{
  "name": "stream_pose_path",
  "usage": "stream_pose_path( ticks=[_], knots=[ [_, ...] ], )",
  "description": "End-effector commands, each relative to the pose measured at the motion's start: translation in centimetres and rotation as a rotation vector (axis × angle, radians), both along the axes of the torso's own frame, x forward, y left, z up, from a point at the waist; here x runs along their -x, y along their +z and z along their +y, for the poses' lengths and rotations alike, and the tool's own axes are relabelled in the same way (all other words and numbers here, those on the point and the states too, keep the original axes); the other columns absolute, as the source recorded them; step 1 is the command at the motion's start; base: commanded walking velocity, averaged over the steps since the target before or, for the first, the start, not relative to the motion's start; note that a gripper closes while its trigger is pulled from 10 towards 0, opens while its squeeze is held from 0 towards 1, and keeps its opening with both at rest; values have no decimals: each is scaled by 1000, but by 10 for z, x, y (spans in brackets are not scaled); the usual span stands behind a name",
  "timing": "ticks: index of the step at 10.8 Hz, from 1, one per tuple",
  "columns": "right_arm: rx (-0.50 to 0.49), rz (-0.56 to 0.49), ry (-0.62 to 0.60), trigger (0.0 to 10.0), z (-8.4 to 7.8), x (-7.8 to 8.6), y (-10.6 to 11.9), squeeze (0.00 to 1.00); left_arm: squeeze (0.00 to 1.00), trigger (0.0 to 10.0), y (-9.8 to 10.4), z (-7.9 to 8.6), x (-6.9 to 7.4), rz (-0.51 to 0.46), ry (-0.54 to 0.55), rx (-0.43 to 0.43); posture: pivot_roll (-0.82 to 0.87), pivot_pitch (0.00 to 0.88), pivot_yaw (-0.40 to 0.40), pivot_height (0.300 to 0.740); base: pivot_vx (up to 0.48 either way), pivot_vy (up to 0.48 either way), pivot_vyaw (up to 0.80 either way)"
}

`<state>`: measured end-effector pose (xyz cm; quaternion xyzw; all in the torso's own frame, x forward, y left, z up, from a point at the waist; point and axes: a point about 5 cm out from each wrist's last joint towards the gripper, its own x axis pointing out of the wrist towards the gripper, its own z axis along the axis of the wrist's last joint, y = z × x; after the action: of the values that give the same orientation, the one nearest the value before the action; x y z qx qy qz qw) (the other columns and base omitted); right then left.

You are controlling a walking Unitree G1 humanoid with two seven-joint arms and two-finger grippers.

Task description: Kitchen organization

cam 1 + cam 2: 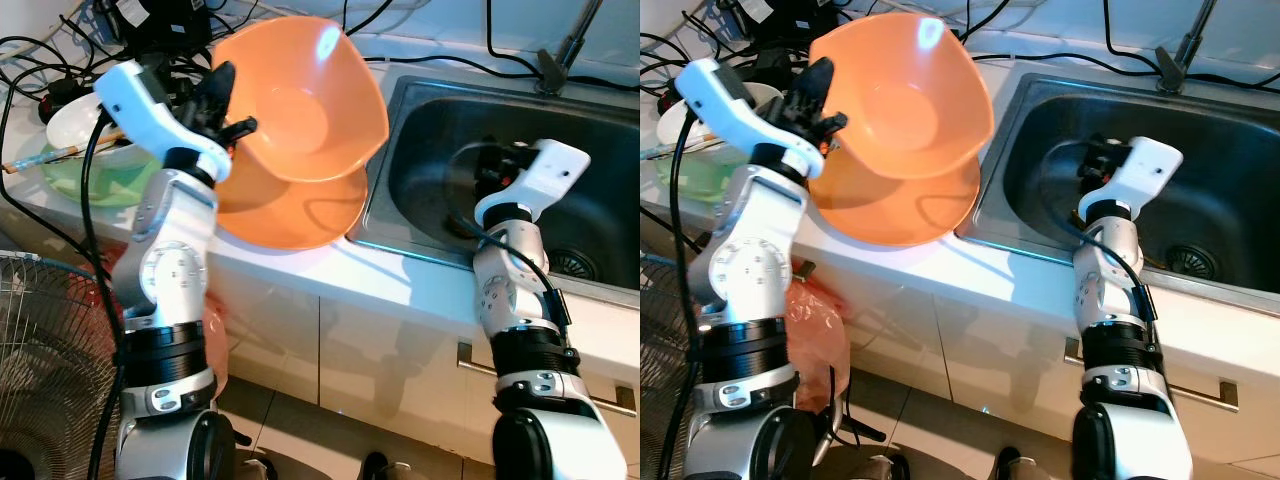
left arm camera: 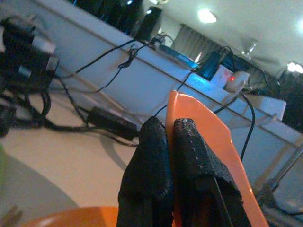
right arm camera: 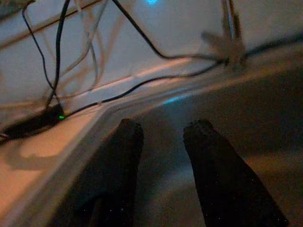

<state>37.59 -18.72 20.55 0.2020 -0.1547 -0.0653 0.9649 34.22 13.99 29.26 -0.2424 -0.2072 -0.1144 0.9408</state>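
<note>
We are gripping the rim of an orange bowl (image 1: pixel 300 100) in our left gripper (image 1: pixel 222 105), fingers (image 2: pixel 189 156) clenched either side of the thin plastic wall. It is tilting above a second orange bowl (image 1: pixel 290 205) resting on the white counter (image 1: pixel 400 275), upper centre. At upper left a green bowl (image 1: pixel 85 180) is carrying a white dish (image 1: pixel 85 120). Our right gripper (image 3: pixel 163 137) is hanging released above the steel sink (image 1: pixel 590 200), right.
</note>
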Motion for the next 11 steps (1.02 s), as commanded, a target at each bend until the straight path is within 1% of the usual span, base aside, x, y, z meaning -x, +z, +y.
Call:
stream_pose_path(
  ticks=[1, 2, 3, 4, 5, 6, 7, 8, 9, 10, 11],
  knots=[
    [-76, 15, 44, 10000, 4, 0, -5, 0, 0, 10000, 7, -3, 5, -62, 9, -44, 112, 148, 52, 740, 0, 0, 0],
    [-158, 0, 109, 10000, 8, 0, -2, 0, 0, 10000, 1, -14, 4, -68, 18, -129, 109, 143, 53, 740, 0, 0, 0],
    [-208, -2, 122, 10000, 8, 0, -2, 0, 0, 10000, -2, -23, 4, -78, 3, -153, 109, 143, 53, 740, 0, 0, 0],
    [-272, -8, 156, 10000, 8, 0, -3, 0, 0, 10000, -5, -33, 4, -80, -15, -156, 106, 143, 53, 740, 0, 0, 0],
    [-290, -14, 181, 10000, 9, 0, -2, 0, 0, 10000, -6, -42, 4, -84, -32, -159, 105, 147, 51, 740, 0, 0, 0],
    [-273, -18, 190, 10000, 7, 3, 0, 0, 0, 10000, -6, -54, 5, -108, -53, -165, 98, 152, 52, 740, 0, 0, 0],
    [-279, -18, 192, 10000, 6, 3, 0, 0, 0, 10000, 0, -52, 5, -128, -48, -141, 98, 155, 53, 740, 0, 0, 0],
    [-282, -21, 218, 10000, 7, 3, 1, 0, 0, 10000, 13, -44, 4, -173, -16, -96, 106, 156, 53, 740, 0, 0, 0],
    [-285, -25, 228, 10000, 7, 3, 1, 0, 0, 10000, 15, -43, 3, -188, 4, -103, 106, 157, 52, 740, 0, 0, 0],
    [-280, -24, 239, 10000, 7, 4, 2, 0, 0, 10000, 18, -46, 1, -207, 13, -122, 102, 159, 50, 740, 0, 0, 0],
    [-276, -32, 248, 10000, 7, 4, 5, 0, 0, 10000, 22, -52, 0, -223, -2, -122, 101, 161, 49, 740, 0, 0, 0]
  ],
)
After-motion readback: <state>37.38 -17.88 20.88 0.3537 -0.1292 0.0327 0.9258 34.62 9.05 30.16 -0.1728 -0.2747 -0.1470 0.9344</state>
